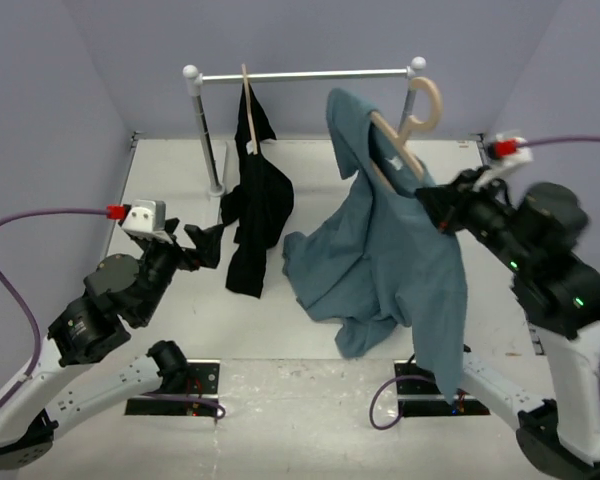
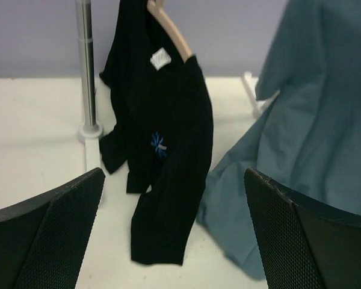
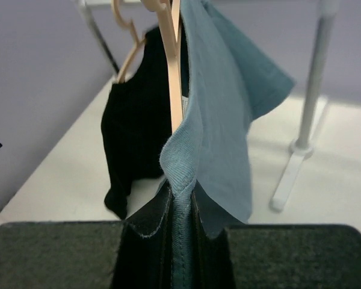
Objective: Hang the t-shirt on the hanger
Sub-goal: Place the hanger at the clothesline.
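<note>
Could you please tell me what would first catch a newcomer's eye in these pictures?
The blue-grey t-shirt stands out first: it is held up at centre right, half draped over the tan hanger, with its lower part pooled on the table. The right hand is shut on its fabric by the hanger. To the left, a black garment hangs from the rail, and the open left hand is near it.

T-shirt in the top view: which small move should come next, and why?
Probably bring the open left pincer across to the t-shirt. The right pincer is shut on its edge beside the hanger, but the cloth hangs bunched to one side, its lower part on the table.
</note>
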